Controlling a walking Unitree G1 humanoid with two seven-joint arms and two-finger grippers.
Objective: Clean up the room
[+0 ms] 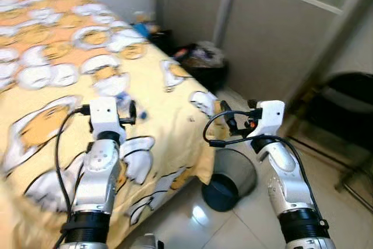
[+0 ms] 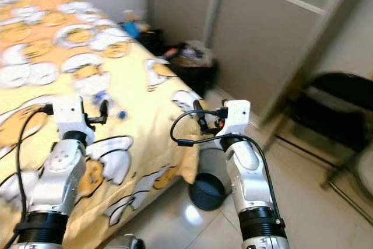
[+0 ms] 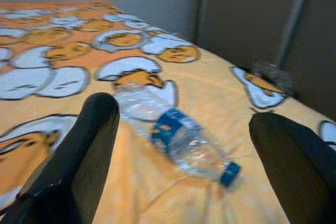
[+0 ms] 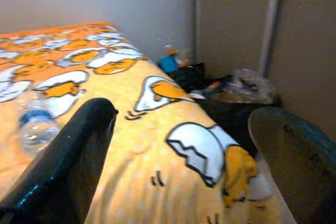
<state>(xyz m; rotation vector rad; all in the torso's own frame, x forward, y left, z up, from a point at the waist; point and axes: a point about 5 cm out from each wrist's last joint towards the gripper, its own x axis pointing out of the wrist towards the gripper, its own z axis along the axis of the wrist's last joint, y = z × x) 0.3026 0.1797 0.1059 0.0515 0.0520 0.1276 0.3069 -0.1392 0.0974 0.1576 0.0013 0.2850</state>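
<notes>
A clear plastic water bottle [image 3: 173, 132] with a blue label and blue cap lies on its side on the bed [image 1: 169, 94], which has a yellow and orange cartoon-egg sheet. My left gripper [image 1: 126, 108] hovers just short of the bottle, open, one finger [image 3: 84, 145] to each side of it. My right gripper [image 1: 238, 108] is open over the bed's near corner, holding nothing. The bottle [image 4: 35, 124] also lies off to the side in the right wrist view.
A grey bin [image 1: 230, 179] stands upright on the tiled floor by the bed's corner. A full black rubbish bag [image 1: 204, 62] stands against the partition wall. A black chair [image 1: 344, 109] is at the right. Small items [image 1: 141, 27] sit beyond the bed.
</notes>
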